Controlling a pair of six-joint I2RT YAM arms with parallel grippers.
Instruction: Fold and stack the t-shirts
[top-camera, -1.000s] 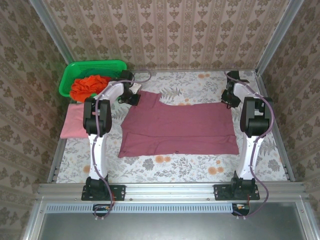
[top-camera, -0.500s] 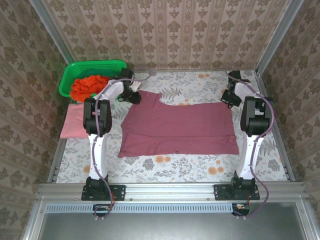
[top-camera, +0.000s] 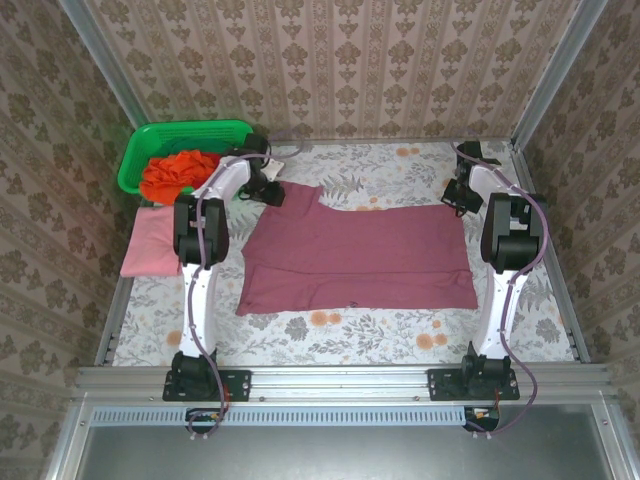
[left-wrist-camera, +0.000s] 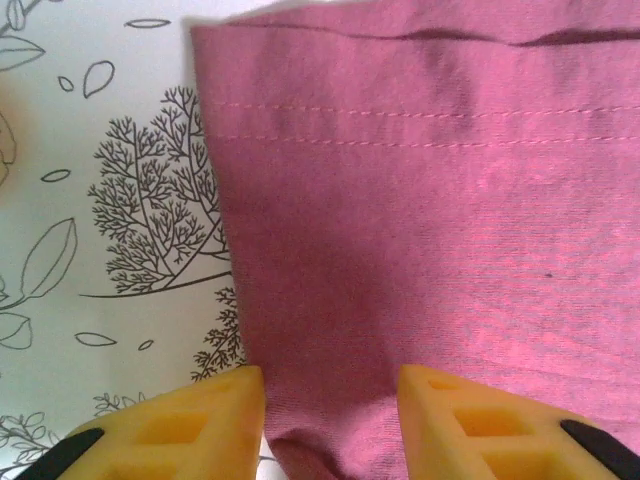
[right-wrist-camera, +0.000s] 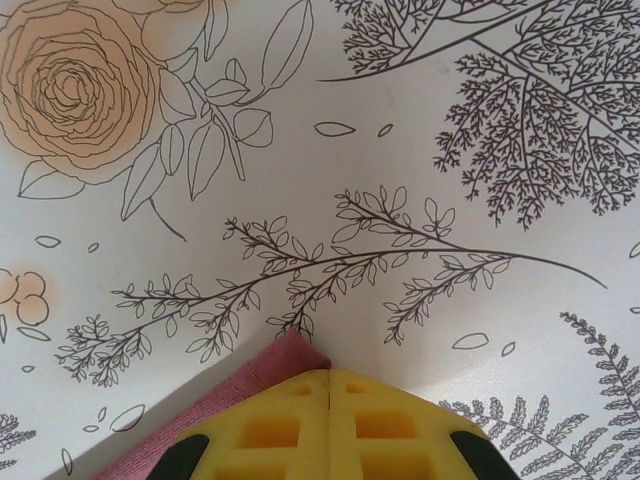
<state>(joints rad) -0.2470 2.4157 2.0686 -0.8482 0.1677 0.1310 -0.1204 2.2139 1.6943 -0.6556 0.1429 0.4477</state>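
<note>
Beige damask wallpaper walls on three sides, aluminium frame posts in the far corners, worktop in white floral print with orange roses, aluminium rail along near edge, even light.

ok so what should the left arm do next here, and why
Probably close the left gripper. Its jaws stand apart astride the maroon t-shirt near a stitched hem, with cloth lying between them. The right gripper is shut, with a corner of the shirt peeking out at its tips, apparently pinched. Once both arms hold cloth, a fold could begin.
</note>
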